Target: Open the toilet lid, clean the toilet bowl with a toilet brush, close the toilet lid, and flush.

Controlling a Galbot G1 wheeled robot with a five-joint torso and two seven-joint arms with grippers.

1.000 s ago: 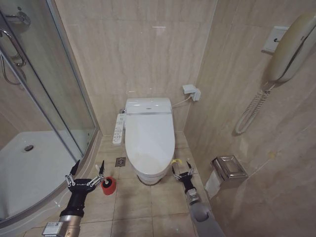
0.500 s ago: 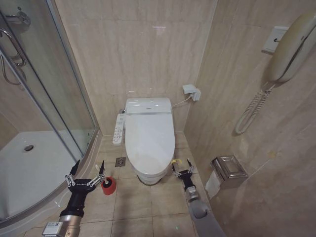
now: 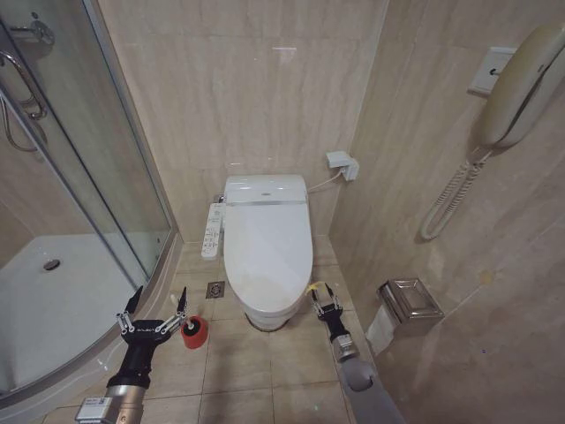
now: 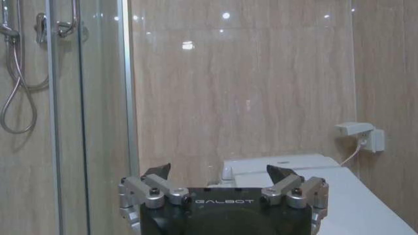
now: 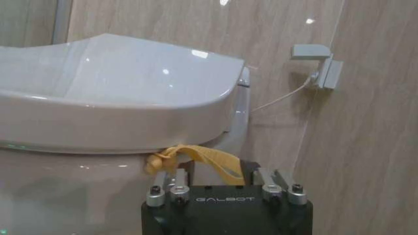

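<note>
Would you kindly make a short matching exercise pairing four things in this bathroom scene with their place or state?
Things:
1. toilet lid
2. toilet brush
3. left gripper
4. right gripper

Places or states:
A. open, next to the shower's edge
B. by the yellow loop
C. closed
D. on the floor in a red holder

Pairs: 1-C, 2-D, 3-A, 4-B

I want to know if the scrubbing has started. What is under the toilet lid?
The toilet lid lies shut, covering the seat and bowl, so nothing inside shows. A yellow strap hangs from under its front edge, by the right gripper. The left gripper hovers by the red brush holder.
</note>
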